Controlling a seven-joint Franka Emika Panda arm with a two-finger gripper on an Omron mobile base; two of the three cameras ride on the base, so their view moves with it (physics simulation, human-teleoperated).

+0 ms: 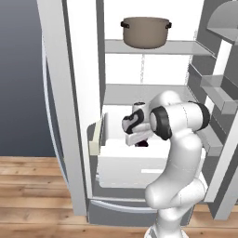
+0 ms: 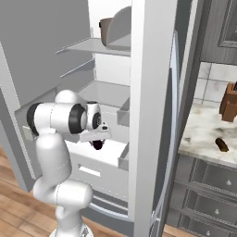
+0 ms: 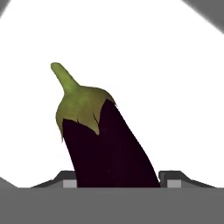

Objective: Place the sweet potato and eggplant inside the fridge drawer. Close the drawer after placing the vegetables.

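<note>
Broadly, fridge: one, doors swung open, white inside, with shelves and door bins.
Arm: one white arm reaching into the lower part of the fridge; its elbow blocks much of the drawer in the left base view.
Fridge drawer [image 1: 122, 162]: one white bin pulled out below the lowest shelf, its beige panel seen at its left end in the left base view.
Tabletop [image 2: 203, 132]: one marbled surface to the right of the fridge, with grey drawers under it.
Pot [image 1: 145, 31]: one brown pot with two dark handles on the upper shelf.
Knife block [image 2: 229, 104]: one brown block at the back of the tabletop, cut off at the frame edge.
Claw [image 1: 141, 139]: one, clenched on the eggplant, hanging over the open drawer.
Eggplant [image 3: 109, 148]: one, dark purple with a green cap and stem, held between the fingers; its lower end is hidden in the hand view.
Sweet potato [image 2: 222, 145]: one small brown tuber lying on the tabletop, well apart from the fridge.
</note>
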